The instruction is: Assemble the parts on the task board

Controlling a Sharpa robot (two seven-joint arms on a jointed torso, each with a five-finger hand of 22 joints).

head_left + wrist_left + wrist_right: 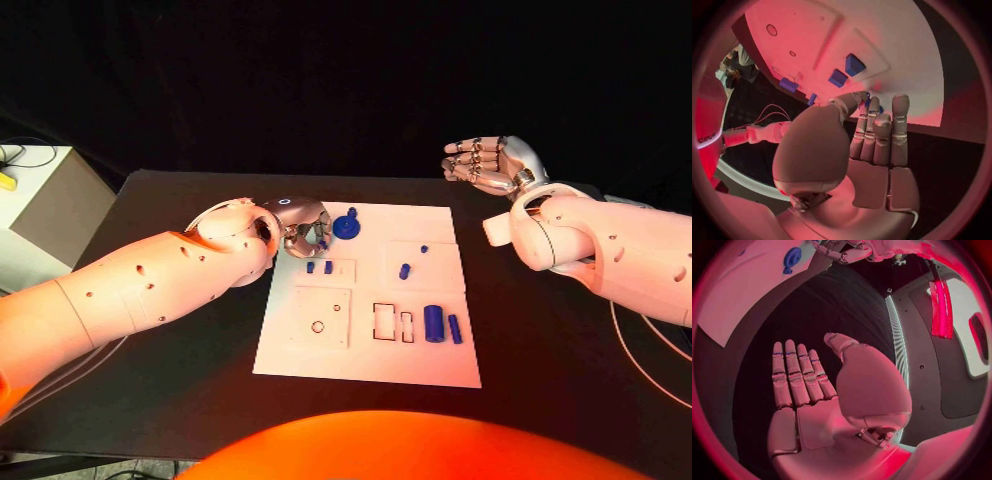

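- One white board mid-table on the black table, long axis running away from the robot.
- Blue parts on the board: one round gear-like piece at the far edge, two short blocks side by side, two tiny pegs further right, one thick cylinder and one thin bar, both lying lengthwise toward the robot.
- Board recesses: round holes in the square plate, two rectangular slots beside the cylinder, no parts in them.
- Left hand at the board's far left corner, fingers curled nearly closed, just beside the gear; cannot tell if touching.
- Right hand off the board, beyond its far right corner, fingers close together and slightly curled, holding nothing.
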